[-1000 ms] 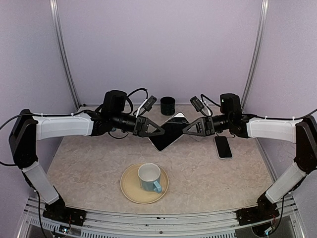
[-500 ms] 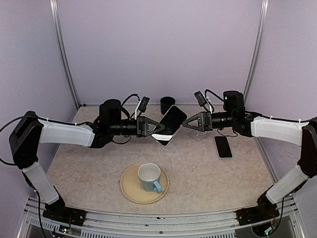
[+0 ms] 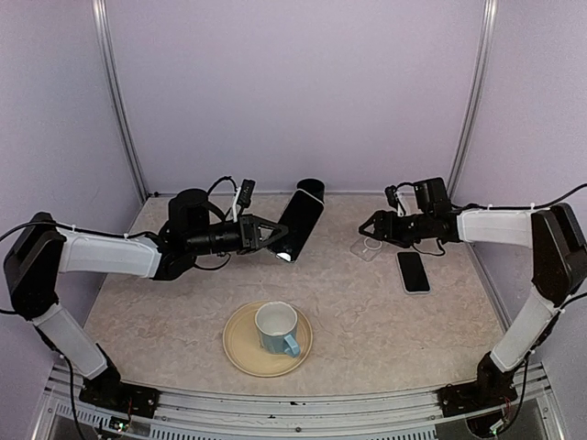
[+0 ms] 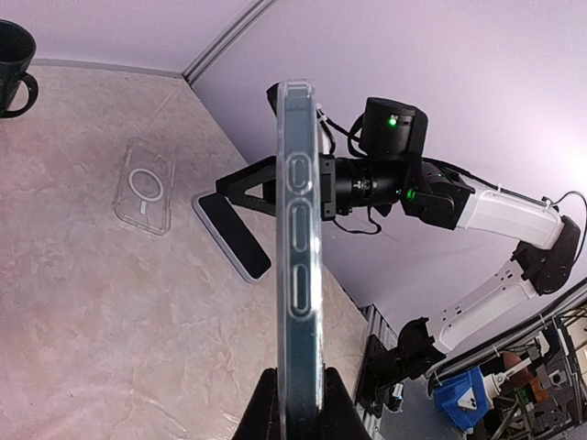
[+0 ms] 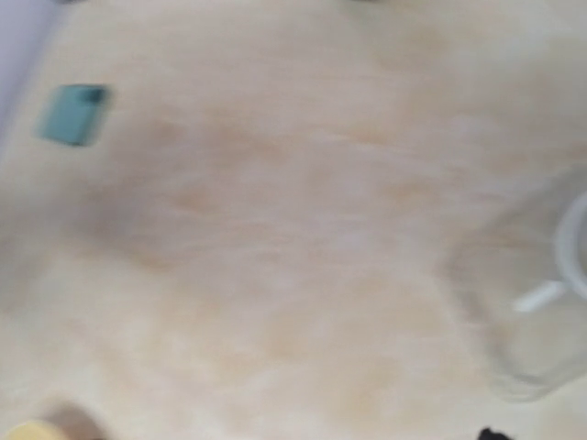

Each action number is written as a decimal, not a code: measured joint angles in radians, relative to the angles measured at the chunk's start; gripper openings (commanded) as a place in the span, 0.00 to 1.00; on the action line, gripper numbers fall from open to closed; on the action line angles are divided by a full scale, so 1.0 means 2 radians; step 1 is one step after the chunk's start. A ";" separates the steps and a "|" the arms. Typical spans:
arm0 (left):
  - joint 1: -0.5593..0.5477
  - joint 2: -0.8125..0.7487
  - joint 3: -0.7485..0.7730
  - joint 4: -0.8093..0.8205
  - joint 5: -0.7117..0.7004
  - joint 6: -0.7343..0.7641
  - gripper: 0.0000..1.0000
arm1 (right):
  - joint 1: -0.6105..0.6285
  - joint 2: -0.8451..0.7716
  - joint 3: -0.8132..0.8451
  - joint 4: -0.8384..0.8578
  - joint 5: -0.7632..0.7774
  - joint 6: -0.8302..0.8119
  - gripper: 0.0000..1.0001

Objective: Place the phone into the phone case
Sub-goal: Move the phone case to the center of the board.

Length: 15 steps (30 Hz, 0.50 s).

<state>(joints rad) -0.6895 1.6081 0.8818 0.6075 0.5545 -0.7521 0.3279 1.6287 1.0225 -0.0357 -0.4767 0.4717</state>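
Presently the left tool [image 3: 268, 236] is closed on one short end of the phone [image 3: 300, 223] and holds it off the bench [image 3: 165, 302], tilted, with its free end up near the black cup [image 3: 311, 191] at the back. In the left wrist view its fingers [image 4: 261, 422] pinch the two flat faces, and the phone stands edge-on. That edge looks translucent, with moulded button covers, so a clear shell may already be around it; I cannot confirm this. An empty clear case [image 3: 365, 248] lies flat on the bench, well apart from the held phone and on the right arm's side. The right tool [image 3: 370, 227] hangs well clear of the case, not touching it. Whether the right tool is open cannot be told: the right wrist view is blurred and shows no fingers. A second phone [image 3: 414, 272] lies face-up just beside the case. In my judgement the phone is stiff, smooth and fragile at the glass, so it is best held across the faces near one end. The case is light and springy, likely to slide unless pinned at a rim. A mug [image 3: 276, 328] on a plate [image 3: 240, 357] stands nearer the arms' bases.
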 measured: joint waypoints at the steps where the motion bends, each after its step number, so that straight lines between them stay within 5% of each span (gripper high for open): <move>1: 0.002 -0.004 -0.003 0.000 -0.002 -0.001 0.00 | -0.002 0.014 0.007 -0.007 0.010 -0.002 0.90; 15: 0.014 -0.030 -0.031 0.005 -0.013 -0.002 0.00 | -0.048 0.134 0.102 -0.054 0.106 -0.017 1.00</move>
<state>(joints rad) -0.6605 1.5475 0.8204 0.6170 0.5285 -0.7559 0.2321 1.8977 1.2270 -0.1444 -0.2653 0.4377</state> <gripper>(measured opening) 0.088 0.995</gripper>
